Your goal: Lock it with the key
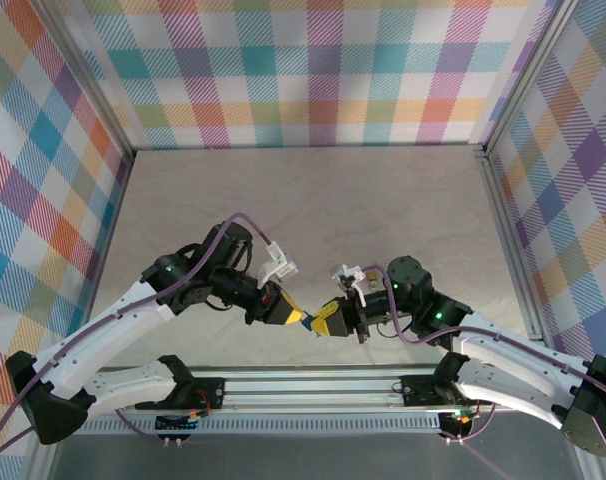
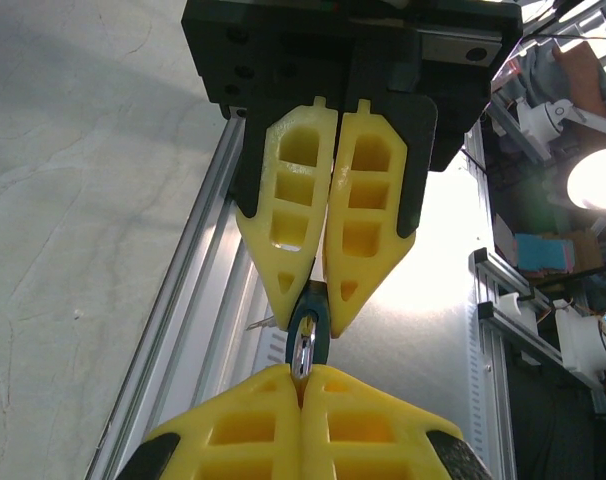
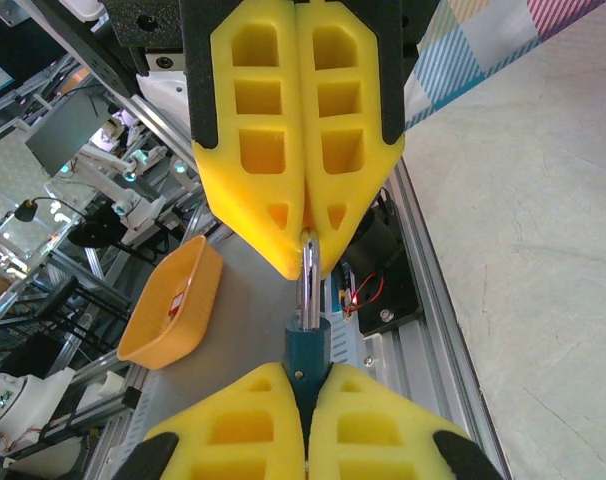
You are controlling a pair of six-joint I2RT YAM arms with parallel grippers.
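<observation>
- Now my left tool (image 1: 294, 316) is pinched together on the metal end of the key (image 3: 308, 340).
- My right tool (image 1: 324, 322) is clamped on its teal end.
- Both tips nearly meet over the bench (image 1: 313, 200), near its front edge.

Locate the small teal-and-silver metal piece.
Top view, low centre: the piece hangs over the grey table beyond the aluminium front rail, teal end in the right gripper, silver end in the left gripper.
</observation>
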